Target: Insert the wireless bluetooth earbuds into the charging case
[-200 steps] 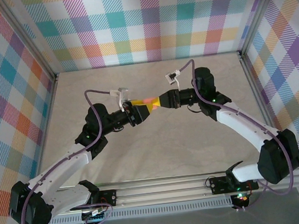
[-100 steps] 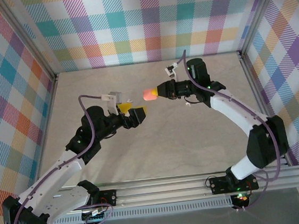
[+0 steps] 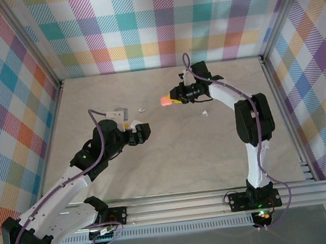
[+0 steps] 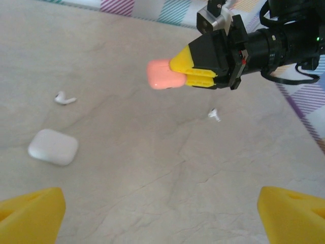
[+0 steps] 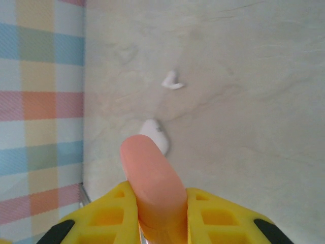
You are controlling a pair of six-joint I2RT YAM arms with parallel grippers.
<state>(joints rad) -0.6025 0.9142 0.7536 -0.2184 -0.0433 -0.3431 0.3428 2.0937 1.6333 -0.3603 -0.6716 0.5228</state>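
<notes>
Top view: on the pale marbled counter (image 3: pixel 172 156), the left fingers (image 3: pixel 142 131) sit left of centre, spread wide apart. The right fingers (image 3: pixel 175 99) reach in from the right, further back, and are clamped on a salmon-pink pebble-shaped plastic charging case (image 3: pixel 164 101), which is held above the counter. A tiny white plastic earbud (image 3: pixel 140 109) lies on the counter between the two arms, near the pink case. A second white earbud (image 3: pixel 205 113) lies just in front of the right arm's wrist.

Left wrist view: the two yellow tips of the left fingers (image 4: pixel 30 213) sit in the bottom corners, far apart, with bare counter (image 4: pixel 152 168) between them. A white rounded plastic charging case (image 4: pixel 53 147) rests on the counter at the left, lid closed. The tiny white plastic earbud (image 4: pixel 64 98) lies beyond it, near but not touching. The right fingers (image 4: pixel 195 58) enter from the upper right, pinching one end of the salmon-pink case (image 4: pixel 163 74) in the air. The second white earbud (image 4: pixel 214 115) lies on the counter below them.

Right wrist view: the yellow right fingers (image 5: pixel 213 218) grip the salmon-pink case (image 5: pixel 150 170) on both sides. The white case (image 5: pixel 156 136) shows partly behind it on the counter (image 5: pixel 254 101), with a white earbud (image 5: pixel 172 81) apart from it.
</notes>
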